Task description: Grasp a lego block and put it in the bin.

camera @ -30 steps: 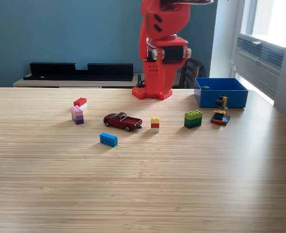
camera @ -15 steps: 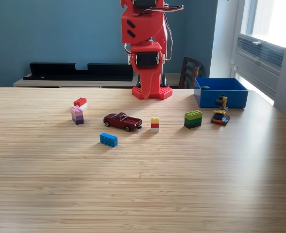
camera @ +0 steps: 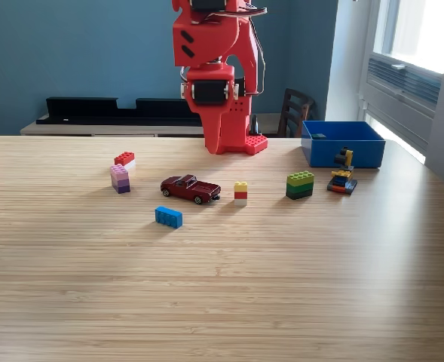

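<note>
The red arm (camera: 212, 68) stands at the back of the table, folded, with its top cut off by the frame. Its lower end, where I take the gripper (camera: 225, 137) to be, hangs down over the base; the jaws cannot be made out. Nothing is seen held. Lego pieces lie apart on the wood: a red-and-white block (camera: 124, 159), a pink-purple stack (camera: 120, 179), a blue brick (camera: 169, 217), a yellow-red-white stack (camera: 240, 192) and a green stack (camera: 299, 184). The bright-blue bin (camera: 342, 153) sits at the back right with a small dark piece inside.
A dark red toy car (camera: 190, 188) is parked between the pink stack and the yellow stack. A small mixed-colour build (camera: 342, 181) stands just in front of the bin. A chair (camera: 297, 111) and a black shelf (camera: 124, 109) are behind the table.
The arm has swung on its base toward the exterior view's left, from above the base's right side to its left side. The blocks, car and bin have not moved.
</note>
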